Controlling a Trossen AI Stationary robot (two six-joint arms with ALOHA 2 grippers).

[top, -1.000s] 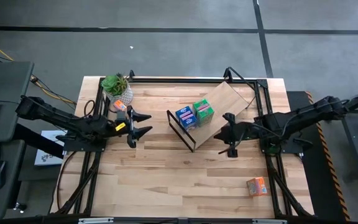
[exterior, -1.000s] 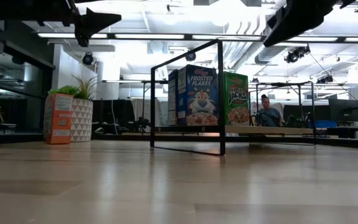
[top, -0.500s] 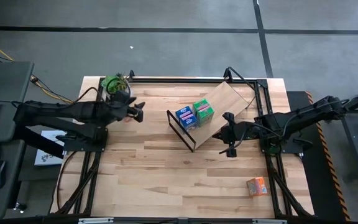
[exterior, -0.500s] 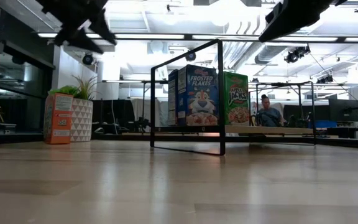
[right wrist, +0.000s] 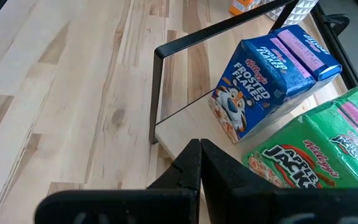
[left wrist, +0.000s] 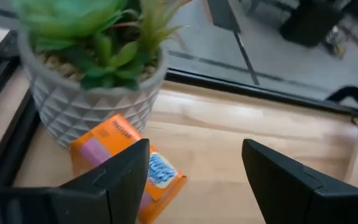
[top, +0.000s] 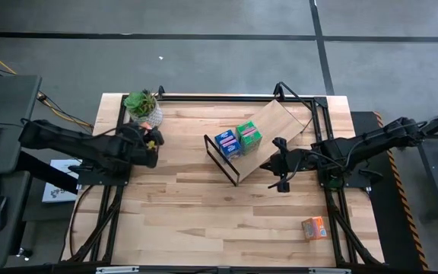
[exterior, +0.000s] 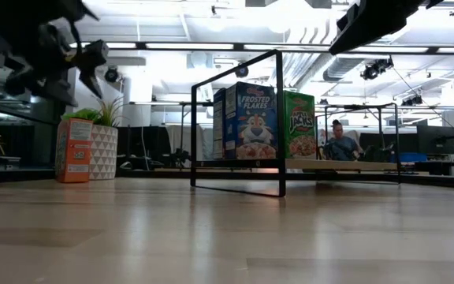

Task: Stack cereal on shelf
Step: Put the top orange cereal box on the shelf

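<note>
Shelved: blue box point(top: 226, 142), green box point(top: 249, 135), on shelf point(top: 280, 122), frame centre.
Left: orange box point(left wrist: 129, 163) by plant point(left wrist: 92, 56); another orange box point(top: 315, 227), lower right.
Left tool point(left wrist: 194, 171): spread wide, empty, over the plant-side box.
Right tool point(right wrist: 199, 155): clenched, empty, beside shelf.

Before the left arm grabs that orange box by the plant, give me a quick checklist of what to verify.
1. Left gripper open: ok.
2. Orange cereal box between the fingers: not ok, it sits ahead, mostly off one side.
3. Clear of the potted plant: not ok, box sits right against the pot.
4. Room on the shelf beside the blue box and green box: ok.
5. Right gripper out of the way: cannot tell, it hovers at the shelf.
</note>
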